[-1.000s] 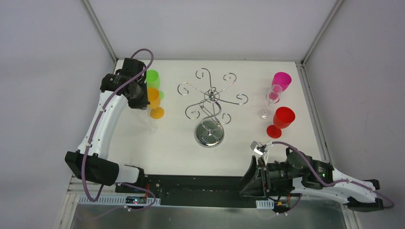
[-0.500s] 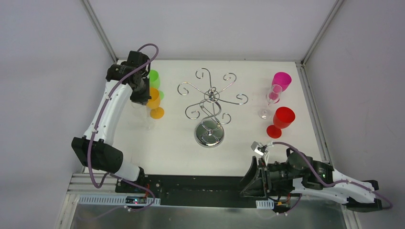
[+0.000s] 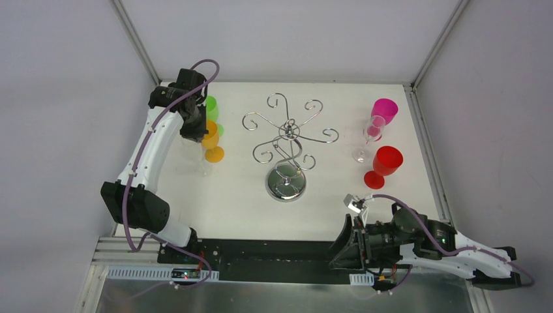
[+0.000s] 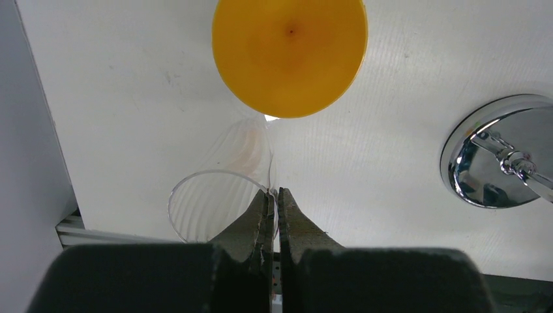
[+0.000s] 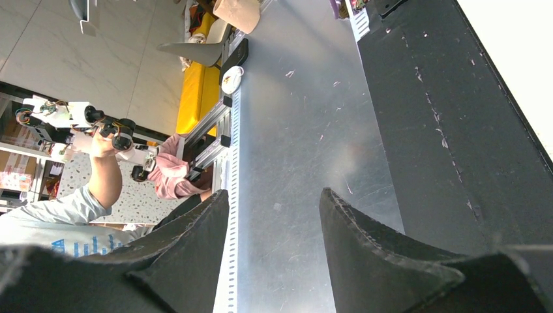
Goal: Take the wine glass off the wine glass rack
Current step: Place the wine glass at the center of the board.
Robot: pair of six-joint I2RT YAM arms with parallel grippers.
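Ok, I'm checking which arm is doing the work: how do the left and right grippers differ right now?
The left gripper is shut, pinching the clear wine glass; the right gripper is open and holds nothing. The left gripper is out over the table on its left side, beside the orange glass; the right gripper sits at the near edge over the black rail. Both are black.

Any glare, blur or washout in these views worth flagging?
Left wrist: sharp; the clear wine glass is only a faint outline on the white table; the mirrored base of the shiny chrome wire rack throws reflections. Top external: even light, soft shadows, that glass nearly invisible. Right wrist: dull sheen on the grey metal sheet.
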